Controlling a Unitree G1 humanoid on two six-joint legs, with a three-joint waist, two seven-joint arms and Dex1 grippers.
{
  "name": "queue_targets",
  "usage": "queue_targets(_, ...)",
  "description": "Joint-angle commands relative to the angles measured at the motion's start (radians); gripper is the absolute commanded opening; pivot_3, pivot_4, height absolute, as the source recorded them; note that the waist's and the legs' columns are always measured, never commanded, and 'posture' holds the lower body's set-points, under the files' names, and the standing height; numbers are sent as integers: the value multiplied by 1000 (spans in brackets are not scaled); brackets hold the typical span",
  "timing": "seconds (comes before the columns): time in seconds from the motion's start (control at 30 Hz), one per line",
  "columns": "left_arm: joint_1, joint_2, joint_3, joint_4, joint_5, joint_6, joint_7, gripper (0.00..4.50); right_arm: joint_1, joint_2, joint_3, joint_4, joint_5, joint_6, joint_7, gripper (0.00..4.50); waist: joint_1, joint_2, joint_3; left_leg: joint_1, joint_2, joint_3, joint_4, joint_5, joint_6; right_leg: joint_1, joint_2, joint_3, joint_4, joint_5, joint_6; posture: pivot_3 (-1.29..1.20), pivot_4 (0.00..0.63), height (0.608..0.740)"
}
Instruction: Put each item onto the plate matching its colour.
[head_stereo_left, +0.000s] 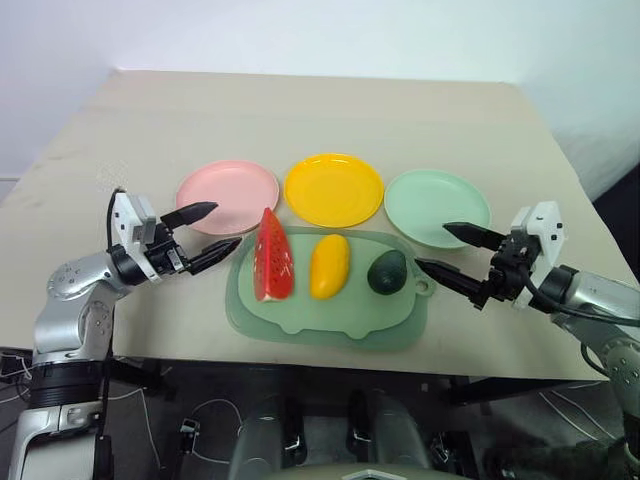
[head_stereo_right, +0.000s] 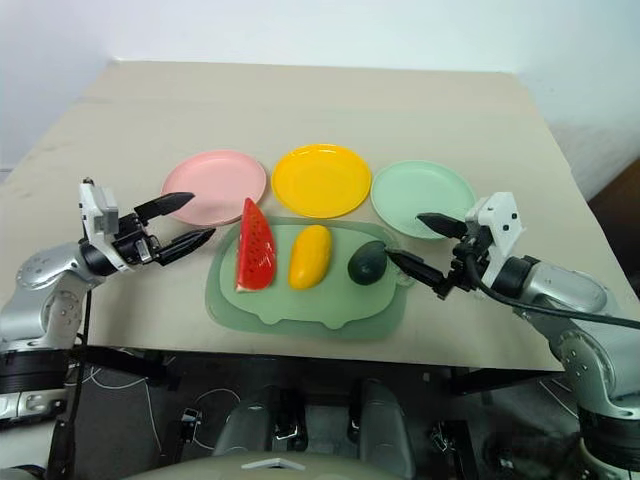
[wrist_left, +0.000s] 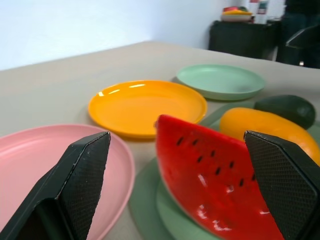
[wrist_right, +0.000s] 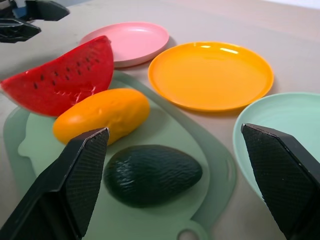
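Note:
A red watermelon wedge (head_stereo_left: 272, 257), a yellow-orange mango (head_stereo_left: 330, 266) and a dark green avocado (head_stereo_left: 387, 271) lie side by side on a light green mat (head_stereo_left: 330, 318). Behind the mat stand a pink plate (head_stereo_left: 228, 194), a yellow plate (head_stereo_left: 334, 189) and a pale mint green plate (head_stereo_left: 437, 206), all bare. My left gripper (head_stereo_left: 210, 232) hovers open just left of the watermelon, in front of the pink plate. My right gripper (head_stereo_left: 447, 249) hovers open to the right of the avocado, near the mint plate's front rim. Nothing sits between either pair of fingers.
The beige table (head_stereo_left: 300, 110) stretches far behind the plates. Its front edge runs just below the mat. The mat has a small tab with a hole (head_stereo_left: 423, 289) beside the avocado. A dark cabinet (wrist_left: 245, 35) stands beyond the table in the left wrist view.

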Motion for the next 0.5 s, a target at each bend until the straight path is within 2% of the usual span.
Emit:
queue_targets(0.03,4,17,40,-20,-11,-19,0,4488,-19,2,28,13,-29,-46,27,4500,0,0,0,0,0,0,0,0,0,0,0,0,0,0,0,0,150,696)
queue_targets(0.23,29,19,60,-63,-27,-8,23,4488,-62,14,52,31,-28,-52,34,4500,1,0,0,0,0,0,0,0,0,0,-1,0,0,0,0,0,150,696)
queue_targets(0.5,84,20,52,-153,-48,27,27,4488,-17,-18,26,-19,50,50,50,4500,1,0,0,0,0,0,0,0,0,0,-1,0,0,1,-2,0,150,696)
